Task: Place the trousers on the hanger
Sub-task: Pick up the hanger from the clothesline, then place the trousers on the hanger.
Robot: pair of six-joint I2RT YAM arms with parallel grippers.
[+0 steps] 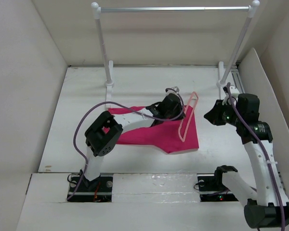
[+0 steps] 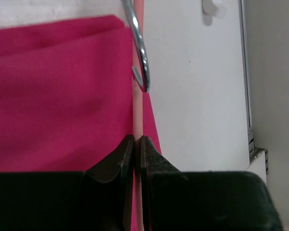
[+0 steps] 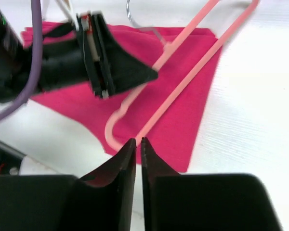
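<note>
The magenta trousers [image 1: 156, 132] lie folded flat on the white table, seen also in the left wrist view [image 2: 58, 91] and right wrist view [image 3: 183, 110]. The pale-pink hanger [image 1: 188, 117] stands tilted over their right part, its silver hook [image 2: 139, 48] near the left gripper. My left gripper [image 1: 171, 107] is shut on the hanger's thin pink bar [image 2: 137, 110], just below the hook. My right gripper [image 1: 213, 115] hovers to the right of the hanger, jaws shut and empty [image 3: 138, 142], apart from the hanger's frame [image 3: 183, 82].
A white-posted rack with a silver bar [image 1: 173, 8] stands at the back, its feet [image 1: 109, 84] on the table. White walls enclose the table on the left, back and right. The left arm's purple cable [image 1: 82, 130] loops over the table's left part.
</note>
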